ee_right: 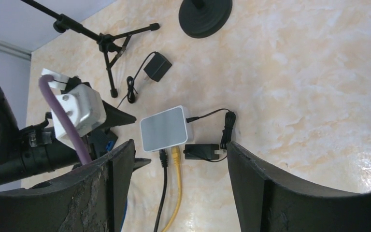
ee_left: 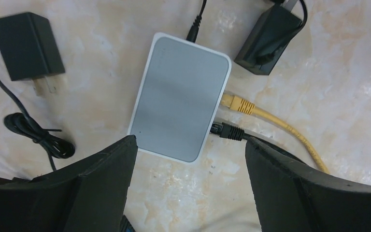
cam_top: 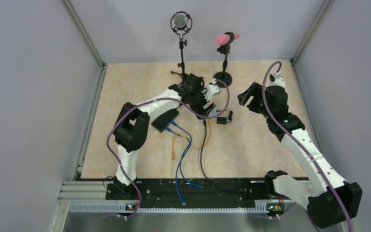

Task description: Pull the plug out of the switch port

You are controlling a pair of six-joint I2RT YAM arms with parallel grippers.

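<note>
- Left wrist view: the switch [ee_left: 178,96], a white box with a grey top, lies flat on the table [ee_left: 348,77] directly under the left claw [ee_left: 191,142].
- The left claw is released. Its two fingers [ee_left: 101,188] stand wide apart above the near end of the switch and grip nothing.
- Two plugs sit in ports on the switch's right-hand side: a yellow plug [ee_left: 236,104] and, just beside it, a black plug [ee_left: 227,130]. Both are seated.
- A black power lead [ee_left: 195,26] enters the far end of the switch.
- A black adapter [ee_left: 26,46] with bare prongs lies well to the left, near a coiled cord [ee_left: 38,135]. A second adapter [ee_left: 265,41] lies near the switch's far right corner.
- Right wrist view: the right claw [ee_right: 179,147] is released, with its fingers spread and nothing between them, raised above the table.
- The switch shows between those fingers, and the black and yellow leads run toward the camera. The second adapter lies just beside the yellow plug.
- The left arm's white camera block [ee_right: 79,111] stands close to the switch's left edge.
- A tripod stand [ee_right: 108,43] and a round stand base [ee_right: 205,17] stand farther off.
- Top view: the left arm's wrist covers the switch, and the right claw hangs apart to its right.
- A dark blue box [cam_top: 166,120] with blue cables [cam_top: 181,159] lies beside the left arm.
- A grey microphone [cam_top: 180,22] and a pink microphone [cam_top: 227,37] stand at the far edge.
</note>
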